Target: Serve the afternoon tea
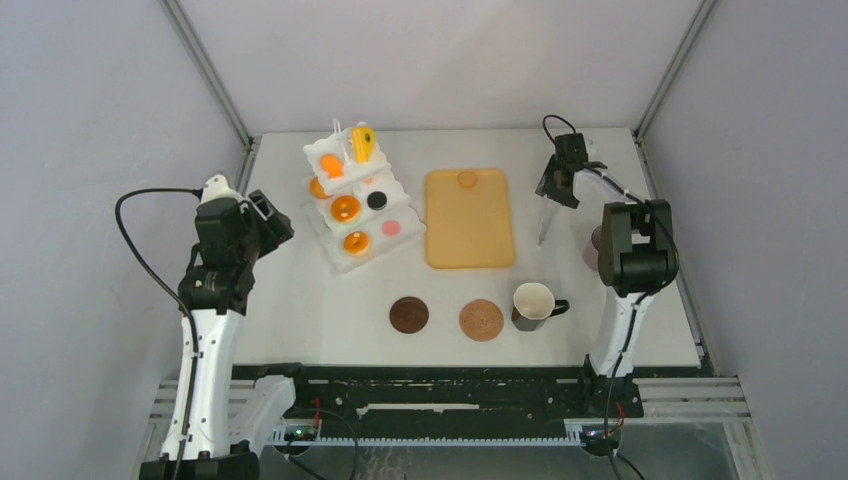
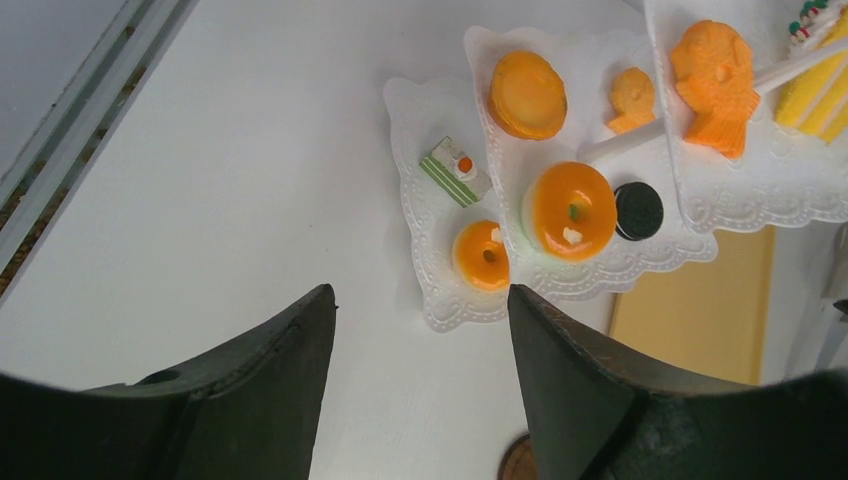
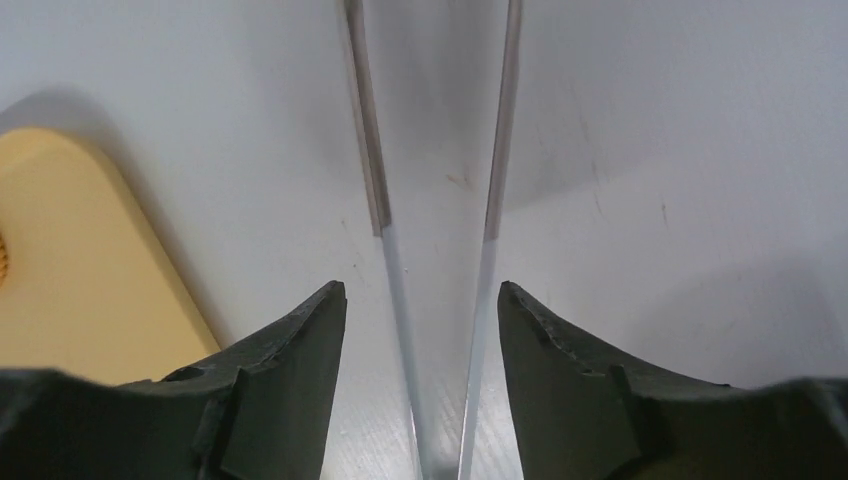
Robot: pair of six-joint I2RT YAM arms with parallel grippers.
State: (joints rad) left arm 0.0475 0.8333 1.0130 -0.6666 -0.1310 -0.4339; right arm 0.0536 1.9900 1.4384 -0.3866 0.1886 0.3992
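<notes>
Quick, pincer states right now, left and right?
Left pincer: open, holding nothing.
Right pincer: slim clear tool sits between its fingers; grip cannot be told.

Quick headcount, for anyone keeping score: one white stand (image 2: 430, 290) with three tiers. On it I get two orange ring tarts (image 2: 570, 210) (image 2: 482, 255), two orange fish-shaped pastries (image 2: 713, 85) (image 2: 632, 98), one flat orange round (image 2: 527, 94), one yellow cake wedge (image 2: 815, 90), one green-and-white slice (image 2: 455, 170), one black round (image 2: 638, 210) and one pink round (image 1: 391, 227). That's nine pastries up there, plus one more little orange disc (image 1: 466, 179) on the single tan tray (image 1: 470, 235). Two brown coasters (image 1: 409, 314) (image 1: 481, 320). Two mugs (image 1: 533, 303) (image 1: 593, 248), I think: one in plain sight, the second mostly hidden behind the right arm (image 1: 635, 255).
</notes>
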